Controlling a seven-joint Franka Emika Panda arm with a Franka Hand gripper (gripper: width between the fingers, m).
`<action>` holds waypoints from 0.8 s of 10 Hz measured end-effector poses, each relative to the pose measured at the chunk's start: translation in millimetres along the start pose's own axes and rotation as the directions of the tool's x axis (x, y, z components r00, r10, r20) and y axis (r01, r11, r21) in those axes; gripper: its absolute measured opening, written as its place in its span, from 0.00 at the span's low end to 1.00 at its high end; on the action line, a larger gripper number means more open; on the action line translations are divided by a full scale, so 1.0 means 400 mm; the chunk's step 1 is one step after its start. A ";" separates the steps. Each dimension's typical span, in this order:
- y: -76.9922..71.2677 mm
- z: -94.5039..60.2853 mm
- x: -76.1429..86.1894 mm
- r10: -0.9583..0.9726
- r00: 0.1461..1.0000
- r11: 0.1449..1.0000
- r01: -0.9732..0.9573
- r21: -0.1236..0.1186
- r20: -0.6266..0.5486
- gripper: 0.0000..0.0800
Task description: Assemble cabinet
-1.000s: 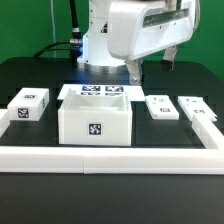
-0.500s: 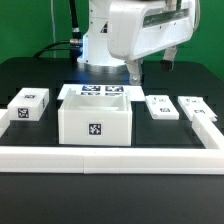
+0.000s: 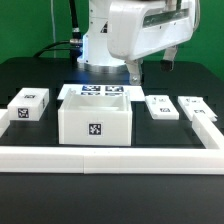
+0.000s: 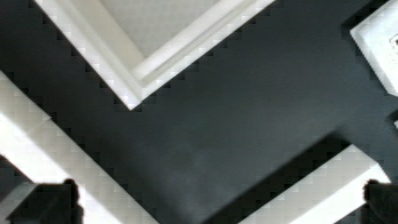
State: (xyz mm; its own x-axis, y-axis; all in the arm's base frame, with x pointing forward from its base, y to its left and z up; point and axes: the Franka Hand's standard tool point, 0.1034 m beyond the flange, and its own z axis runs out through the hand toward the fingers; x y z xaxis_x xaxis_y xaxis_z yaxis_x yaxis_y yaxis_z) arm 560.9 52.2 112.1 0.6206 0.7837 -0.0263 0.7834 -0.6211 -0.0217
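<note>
The cabinet body [image 3: 95, 118], an open-topped white box with a tag on its front, stands mid-table. One corner of it shows in the wrist view [image 4: 151, 40]. A small tagged white block [image 3: 30, 104] lies to the exterior view's left of it. Two flat tagged panels [image 3: 160, 106] [image 3: 193, 106] lie to its right. My gripper [image 3: 135, 72] hangs above the table behind the box's right rear corner. In the wrist view the gripper [image 4: 214, 205] is open, its dark fingertips [image 4: 50, 200] wide apart with only black table and white bands between them.
The marker board [image 3: 103, 90] lies flat just behind the box. A long low white rail [image 3: 110, 155] runs along the table's front and turns back along the right side [image 3: 208, 125]. White bands [image 4: 302, 190] cross the wrist view near the fingertips.
</note>
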 end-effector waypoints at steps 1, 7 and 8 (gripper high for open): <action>0.000 0.000 0.000 0.000 1.000 1.000 0.000 0.000 0.000 1.00; -0.034 0.035 -0.088 -0.231 0.973 0.972 0.231 -0.043 0.007 1.00; -0.034 0.034 -0.085 -0.230 0.973 0.972 0.231 -0.045 0.006 1.00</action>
State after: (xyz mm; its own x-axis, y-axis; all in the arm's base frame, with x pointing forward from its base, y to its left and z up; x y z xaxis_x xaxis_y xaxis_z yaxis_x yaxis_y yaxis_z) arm 528.7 34.0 99.7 0.4231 0.9057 -0.0267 0.9061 -0.4228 0.0175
